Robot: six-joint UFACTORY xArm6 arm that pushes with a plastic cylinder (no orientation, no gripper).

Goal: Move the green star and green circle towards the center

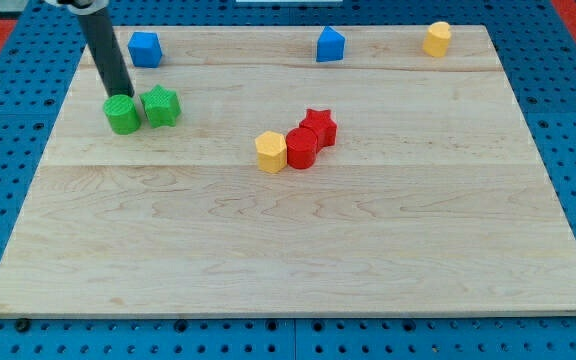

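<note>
Camera view shows the tool's tip (121,95) at the green circle's (122,115) top edge, grasping nothing. Its neighbour, the green star (161,106), touches it, upper left on the desk (288,250).

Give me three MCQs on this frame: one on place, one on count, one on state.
1. Where is my tip relative to the green circle?
A. at its top edge
B. far to the view's right
C. below it

2. How many red blocks are on the board?
A. one
B. two
C. three

3. How do the green circle and green star stand?
A. stacked
B. side by side, touching or nearly
C. at opposite edges

Answers: 1 A, the rod ends just above the circle. 2 B, a red star and a red round block. 3 B, they sit side by side.
</note>
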